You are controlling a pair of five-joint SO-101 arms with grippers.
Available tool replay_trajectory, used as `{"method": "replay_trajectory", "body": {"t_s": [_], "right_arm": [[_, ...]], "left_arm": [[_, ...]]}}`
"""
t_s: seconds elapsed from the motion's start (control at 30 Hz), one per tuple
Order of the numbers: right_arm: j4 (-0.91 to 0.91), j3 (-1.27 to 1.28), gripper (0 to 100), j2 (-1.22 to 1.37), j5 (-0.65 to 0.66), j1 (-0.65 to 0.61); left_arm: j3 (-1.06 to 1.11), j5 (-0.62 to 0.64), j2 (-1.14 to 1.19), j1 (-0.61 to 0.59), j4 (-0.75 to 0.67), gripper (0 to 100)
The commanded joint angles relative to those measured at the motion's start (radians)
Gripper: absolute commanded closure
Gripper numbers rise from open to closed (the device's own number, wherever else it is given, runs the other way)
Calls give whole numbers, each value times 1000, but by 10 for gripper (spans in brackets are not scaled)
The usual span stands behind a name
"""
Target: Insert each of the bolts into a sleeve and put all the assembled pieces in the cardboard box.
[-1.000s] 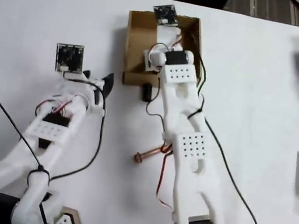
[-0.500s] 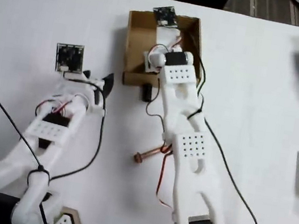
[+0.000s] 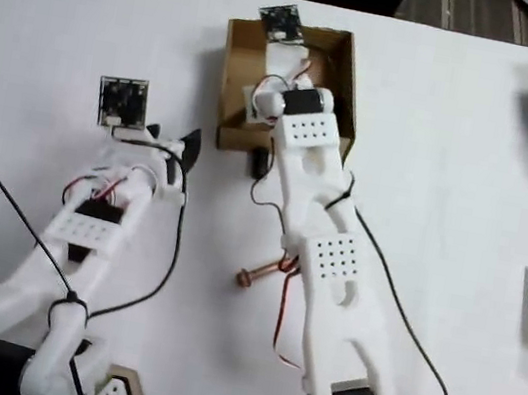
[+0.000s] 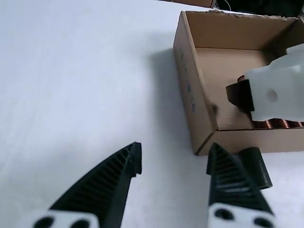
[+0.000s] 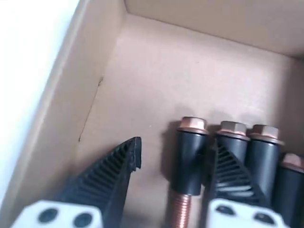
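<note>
Right end effector point(image 5: 175, 147) partly hides assembled bolts point(image 5: 262, 156) inside cardboard box point(image 5: 71, 95).

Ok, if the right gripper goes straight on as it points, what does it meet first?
Probably the cardboard box floor; the right gripper is open around a sleeved bolt, though depth is unclear.

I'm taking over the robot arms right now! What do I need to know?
Left gripper: open, over the table beside the cardboard box.
Right gripper: open, inside the box, with one of the assembled pieces between its fingers.
Done: at least four pieces lie in the box.
Left: one bolt on the table and one black sleeve outside the box wall. Join them, then box them.
</note>
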Motion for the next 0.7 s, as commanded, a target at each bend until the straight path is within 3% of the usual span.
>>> {"method": "replay_trajectory", "body": {"t_s": [0.0,0.2,0.37,0.57,0.67], "right_arm": [[31,-78,772,-45,-6,-12],[274,-250,773,-108,-6,-39],[585,-331,789,-134,-3,35],[639,-236,793,-225,-11,44],[639,-144,793,-334,-110,22]], "left_arm": [[-4,9,-37,-3,-15,759],[-4,9,-37,-3,-15,759],[-4,9,-37,-3,-14,759],[-4,9,-37,-3,-14,759],[-4,9,-37,-3,-14,759]]}}
